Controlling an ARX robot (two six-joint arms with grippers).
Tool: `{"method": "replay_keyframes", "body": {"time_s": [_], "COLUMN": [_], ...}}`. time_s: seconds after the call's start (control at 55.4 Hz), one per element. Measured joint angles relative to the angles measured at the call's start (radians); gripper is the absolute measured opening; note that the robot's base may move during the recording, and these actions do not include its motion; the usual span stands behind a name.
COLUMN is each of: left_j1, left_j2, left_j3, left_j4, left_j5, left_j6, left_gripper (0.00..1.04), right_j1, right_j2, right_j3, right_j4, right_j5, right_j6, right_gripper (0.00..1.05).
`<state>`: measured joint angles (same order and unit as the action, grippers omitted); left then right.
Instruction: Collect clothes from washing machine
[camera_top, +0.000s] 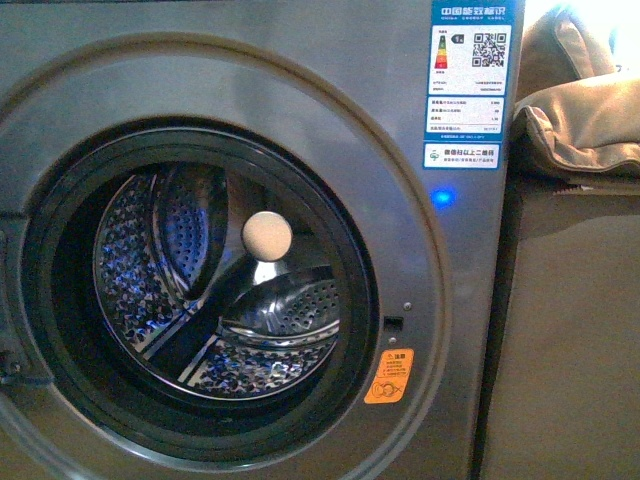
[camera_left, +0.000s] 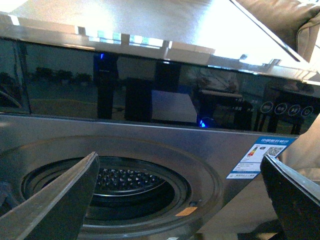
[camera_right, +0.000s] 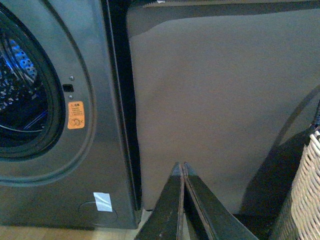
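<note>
1. Filling most of the front view, the washer (camera_top: 250, 60) sits left of a beige cabinet (camera_top: 570, 330), the two just beside each other.
2. Its round opening shows the steel drum (camera_top: 220, 290); I cannot see the door itself. A pale round ball (camera_top: 267, 236) shows in the middle of the drum, and no clothes are visible inside.
3. An orange sticker (camera_top: 389, 375) sits right of the opening, low down; a blue light (camera_top: 441, 197) glows below the energy label (camera_top: 470, 65).
4. A tan cushion (camera_top: 580, 120) lies on top of the cabinet.
5. The left pincer (camera_left: 185, 200) is spread wide and empty, looking down on the washer's dark control panel (camera_left: 150, 90).
6. The right pincer (camera_right: 182, 170) has its tips pressed together with nothing between them, facing the cabinet near the washer's right edge.
7. A wicker basket (camera_right: 305, 200) stands further right, beside the right pincer.
</note>
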<state>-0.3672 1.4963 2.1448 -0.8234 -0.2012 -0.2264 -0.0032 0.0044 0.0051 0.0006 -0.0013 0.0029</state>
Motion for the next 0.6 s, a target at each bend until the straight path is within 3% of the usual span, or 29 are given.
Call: {"method": "replay_keyframes", "body": {"time_s": [0.054, 0.09, 0.163, 0.361, 0.596], "left_j1": [-0.005, -0.001, 0.014, 0.099, 0.175], "left_j2": [-0.016, -0.063, -0.167, -0.531, -0.689], "left_j3": [-0.055, -0.166, -0.37, -0.975, -1.441], "left_j4": [0.05, 0.178, 0.368, 0.747, 0.924], "left_j5": [-0.035, -0.097, -0.124, -0.063, 0.022], "left_j6": [0.023, 0.077, 0.14, 0.204, 0.216], "left_gripper": [0.95, 0.88, 0.77, 0.43, 0.06], "right_j1": [0.0, 0.0, 0.0, 0.0, 0.0], "right_j2": [0.0, 0.0, 0.0, 0.0, 0.0], "right_j3": [0.0, 0.0, 0.0, 0.0, 0.0], "right_j4": [0.0, 0.0, 0.0, 0.0, 0.0], "right_j5": [0.0, 0.0, 0.0, 0.0, 0.0], "right_j6": [0.0, 0.0, 0.0, 0.0, 0.0], "right_gripper": [0.02, 0.02, 0.02, 0.02, 0.02]}}
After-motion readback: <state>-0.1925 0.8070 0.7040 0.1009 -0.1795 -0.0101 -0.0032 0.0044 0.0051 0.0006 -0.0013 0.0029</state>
